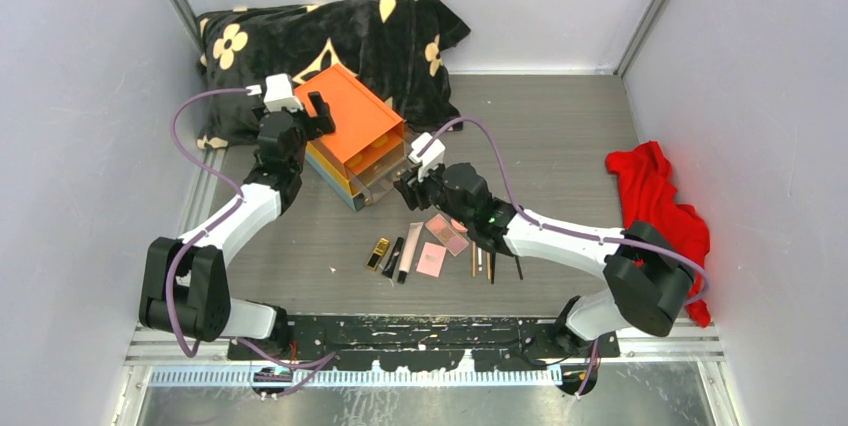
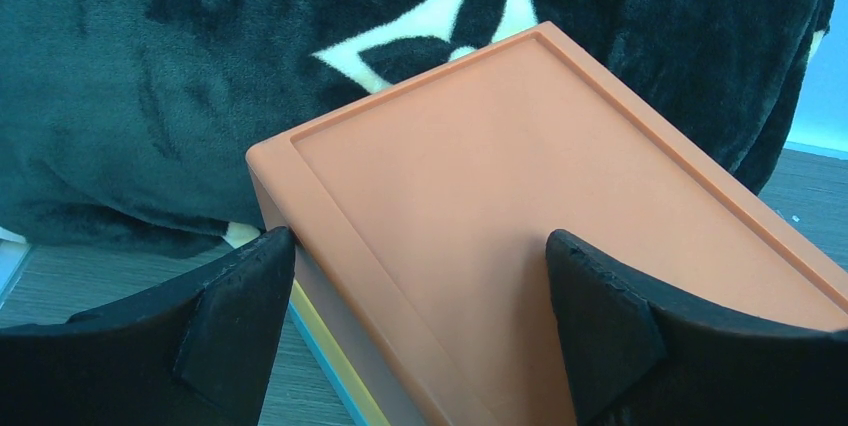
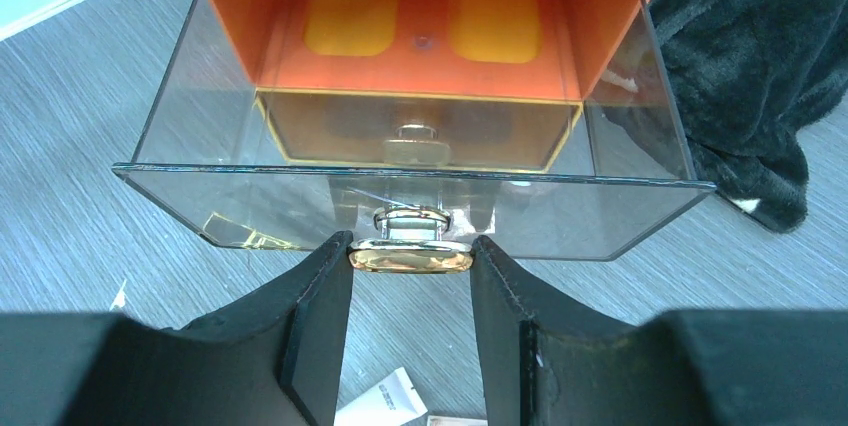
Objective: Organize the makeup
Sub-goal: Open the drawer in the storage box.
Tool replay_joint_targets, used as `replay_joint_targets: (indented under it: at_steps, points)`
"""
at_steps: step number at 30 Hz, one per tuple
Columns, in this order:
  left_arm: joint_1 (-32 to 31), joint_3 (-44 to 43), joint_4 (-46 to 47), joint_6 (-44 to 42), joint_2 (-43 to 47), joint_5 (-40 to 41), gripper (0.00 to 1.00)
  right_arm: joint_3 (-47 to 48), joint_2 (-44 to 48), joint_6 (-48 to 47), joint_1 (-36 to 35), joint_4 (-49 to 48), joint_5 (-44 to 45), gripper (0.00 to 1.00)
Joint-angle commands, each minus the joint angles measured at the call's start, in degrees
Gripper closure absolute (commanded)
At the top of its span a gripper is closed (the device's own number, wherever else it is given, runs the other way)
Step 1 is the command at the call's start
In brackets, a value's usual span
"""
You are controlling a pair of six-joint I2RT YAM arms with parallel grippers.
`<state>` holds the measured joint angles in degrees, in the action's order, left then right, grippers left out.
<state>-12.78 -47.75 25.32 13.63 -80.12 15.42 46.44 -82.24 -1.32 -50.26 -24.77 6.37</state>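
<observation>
One wrist view shows right hand (image 3: 412,268) gripping gold handle (image 3: 410,258).

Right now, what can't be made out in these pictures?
Top view: the right arm covers part of the pink palettes; the brushes are too thin to count.
Left wrist view: fingers and frame edge hide the drawers of the orange box.
Right wrist view: a pale tube is cut off below.

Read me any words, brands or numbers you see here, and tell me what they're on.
No text is readable anywhere.
Makeup: any print is too small to read from above.
Pale tube: marks too blurred.
Drawer box: no lettering.
Black cushion: flower shapes only.
</observation>
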Motion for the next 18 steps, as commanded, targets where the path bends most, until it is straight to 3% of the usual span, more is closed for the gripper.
replay_joint_targets:
  at_steps: [1,7,13,18]
  points:
    - [-0.8,3.09,-13.02,-2.3,-5.31,-6.17,0.09,-2.63,2.76,0.17,0.47,4.41,2.23,0.64]
    - [-0.79,2.8,-13.28,-2.31,-5.57,-6.13,0.09,-4.06,3.91,0.35,0.42,4.77,2.02,0.62]
    - [-0.81,2.88,-13.25,-2.36,-5.44,-6.02,0.1,-3.56,3.95,-0.21,0.43,5.53,2.63,0.42]
    - [-0.78,3.01,-13.28,-2.5,-5.27,-5.9,0.1,-1.95,4.2,-1.27,0.42,6.89,3.52,0.33]
